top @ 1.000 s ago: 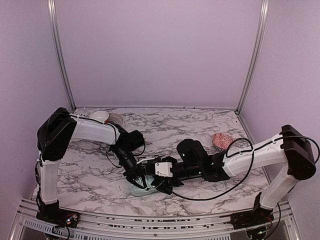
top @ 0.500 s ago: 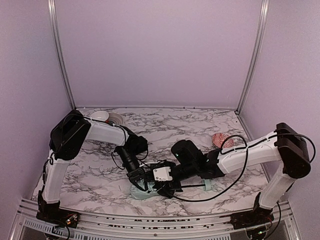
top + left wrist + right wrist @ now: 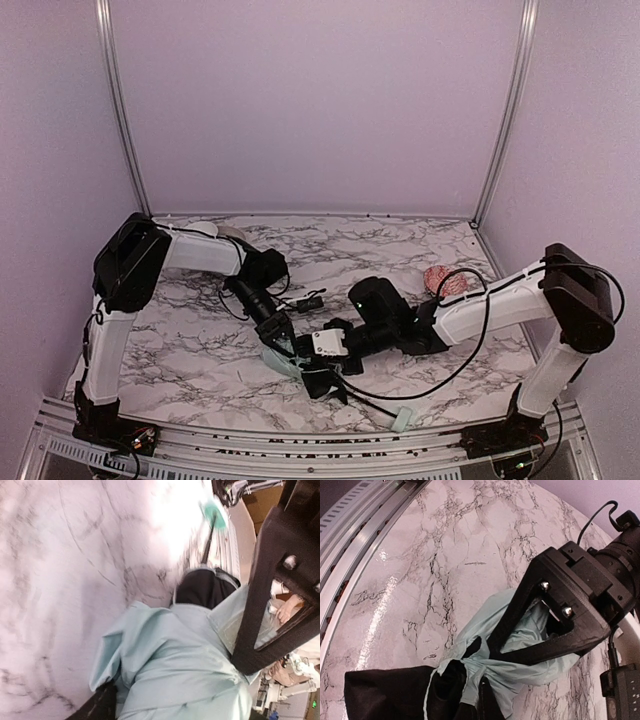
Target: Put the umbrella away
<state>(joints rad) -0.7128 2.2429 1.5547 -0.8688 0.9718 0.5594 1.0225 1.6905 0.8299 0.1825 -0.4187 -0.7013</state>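
The umbrella (image 3: 285, 362) lies on the marble desk (image 3: 400, 240) near its near edge, a little left of centre. Its pale mint canopy (image 3: 170, 665) is crumpled into a loose, creased bundle. A slim black shaft (image 3: 365, 402) runs from it to the right and nearer, ending in a small pale green handle (image 3: 402, 418) that is just beside the metal rail (image 3: 200, 440) along the near edge. The left jaws are spread, one finger on either side of the bundle. The right jaws are pressed together, pinching a gathered fold of the canopy. Bare marble stretches to the far wall. A pink patterned lump (image 3: 440, 280) sits well apart at the right.
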